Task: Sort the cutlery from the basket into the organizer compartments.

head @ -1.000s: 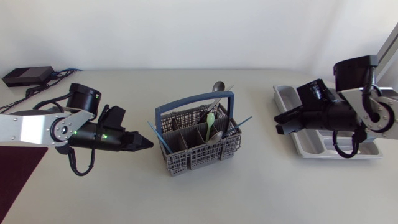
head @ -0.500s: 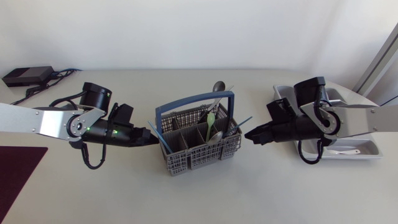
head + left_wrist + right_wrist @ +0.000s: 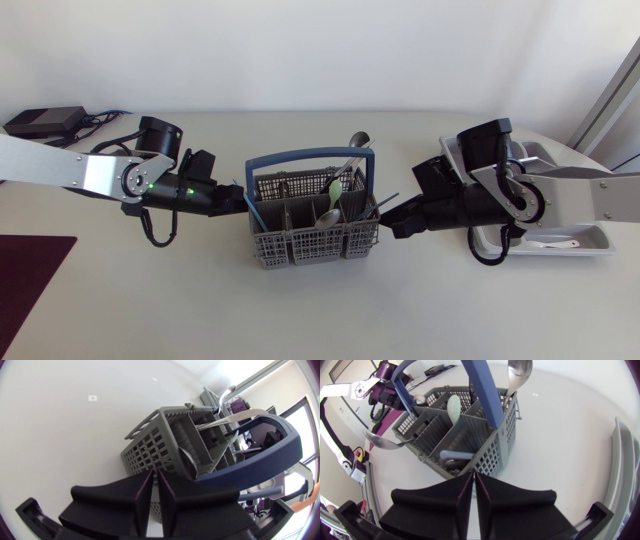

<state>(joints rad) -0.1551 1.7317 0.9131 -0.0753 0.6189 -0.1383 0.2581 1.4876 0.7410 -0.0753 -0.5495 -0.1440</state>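
Table: we see a pale, plain top [image 3: 300, 310] under both arms.
Far left edge: a black box with cables [image 3: 45, 122] lies at the back, and a dark red mat [image 3: 30, 290] lies at the front corner.
Left arm: it [image 3: 90, 175] comes in from the left side and lies low over the table, pointing to the middle.
Left gripper: its tip [image 3: 240, 203] is at the left end wall of the basket; in its wrist view the two fingers [image 3: 142, 495] are pressed together with only a thin slit between them, and they pinch nothing.
Basket: the grey basket [image 3: 305, 250] stands upright at the middle of the table, between our two grippers, with a blue handle [image 3: 310, 157] arching over it.
Cutlery: a metal spoon [image 3: 355, 140] leans out past the handle, a pale green spoon [image 3: 337, 188] stands inside, and a blue-handled piece [image 3: 252, 212] sticks out at the left end.
Right gripper: its tip [image 3: 385, 217] is at the right end wall of the basket; its fingers [image 3: 465, 492] are also closed on each other and carry nothing.
Right arm: it [image 3: 580, 195] enters from the right side and reaches over the organizer.
Organizer: the grey tray [image 3: 595, 235] lies near the right edge, well apart from the basket, with a white utensil [image 3: 555, 243] in a front compartment.
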